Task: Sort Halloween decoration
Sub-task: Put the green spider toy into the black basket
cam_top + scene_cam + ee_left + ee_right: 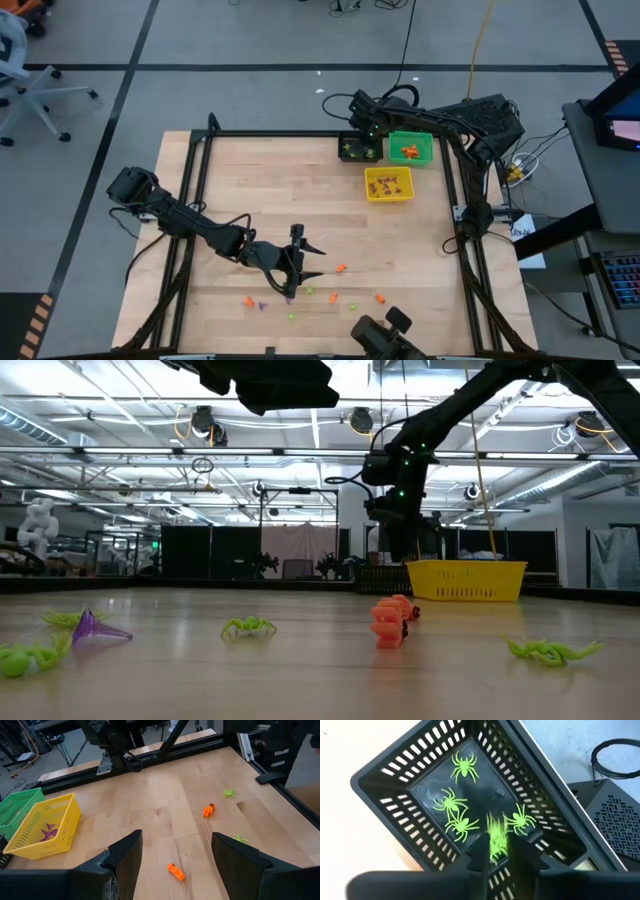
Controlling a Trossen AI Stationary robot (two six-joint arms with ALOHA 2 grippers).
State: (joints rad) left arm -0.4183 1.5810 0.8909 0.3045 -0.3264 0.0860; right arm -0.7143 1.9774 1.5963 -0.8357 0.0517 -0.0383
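The right gripper (362, 128) is up over the black bin (360, 147) at the far edge of the table (300, 190), and from its wrist you can see a light-green spider (496, 840), blurred, right at its fingertips (482, 851), with the narrow gap between them just parted; whether it is gripped or dropping free I cannot tell. Below it, four more green spiders (457, 815) lie flat on the black bin's floor, thin-legged, bright lime. Beside that bin sits the green bin (411, 148) with orange pieces inside, and in front of it the yellow bin (389, 184) holding purple bits. Over on the near side, the left gripper (306, 262) is held well above the wood, fingers spread wide and nothing between them. The loose trinkets are scattered around it: an orange piece (175, 872) lies on the table just ahead between its two fingers, another orange one (208, 810) farther on, a green spider (228, 793) beyond that and one more (239, 838) by the finger. From table height, a purple cone-shaped witch hat (96, 629) lies tipped on its side, a small green spider (248, 627) near it, an orange pumpkin stack (388, 621) upright in the middle, and a green spider (550, 650) off to the side.
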